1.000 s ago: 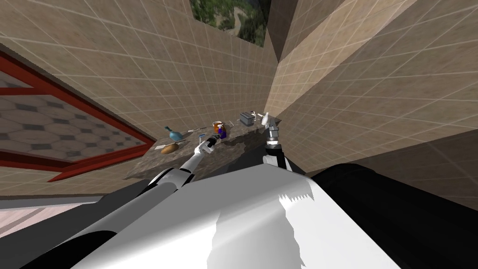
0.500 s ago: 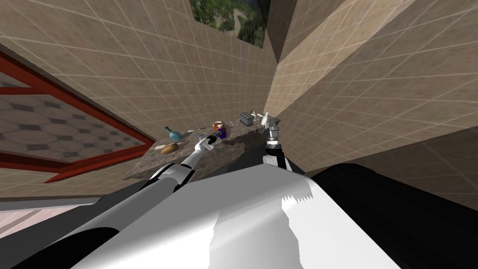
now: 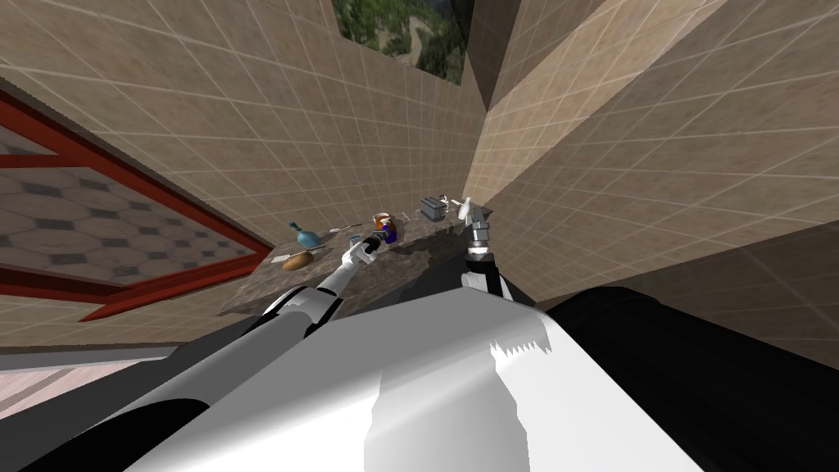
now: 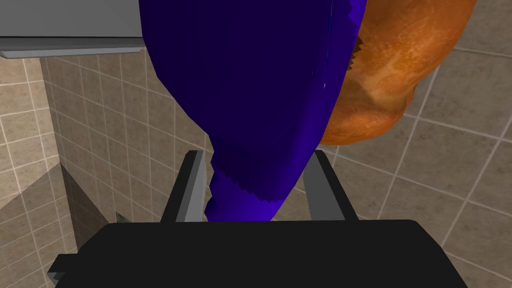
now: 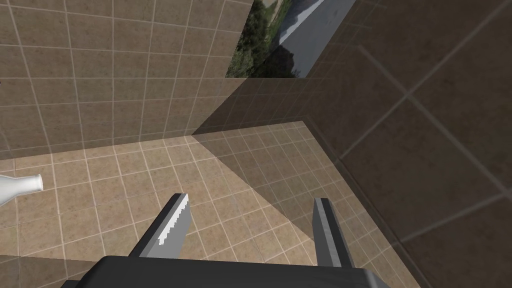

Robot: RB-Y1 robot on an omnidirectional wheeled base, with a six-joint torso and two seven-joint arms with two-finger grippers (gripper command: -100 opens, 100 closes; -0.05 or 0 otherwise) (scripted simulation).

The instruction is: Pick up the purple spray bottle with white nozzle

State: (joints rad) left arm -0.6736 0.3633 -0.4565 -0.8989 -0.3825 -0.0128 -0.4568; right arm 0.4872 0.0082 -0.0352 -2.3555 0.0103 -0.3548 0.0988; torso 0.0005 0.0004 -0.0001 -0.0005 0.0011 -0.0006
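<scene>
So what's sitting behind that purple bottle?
An orange-brown rounded thing, close behind the purple bottle. The bottle covers part of it, so whether they touch is hidden.

One purple spray bottle [image 4: 260, 100], one orange object [image 4: 400, 65], one teal flask [image 3: 306, 237], one grey toaster [image 3: 433, 209], one white bottle [image 5: 17, 187].

Purple spray bottle [image 4: 250, 100]: deep violet-blue, smooth plain body, narrowing toward the gripper's dark box. The narrow part sits between the left gripper [image 4: 257, 160] fingers, which are open around it. It is at the mottled dark counter [image 3: 426, 250], about mid-length, near the back edge. Nozzle hidden; can't tell if it is lifted.
</scene>
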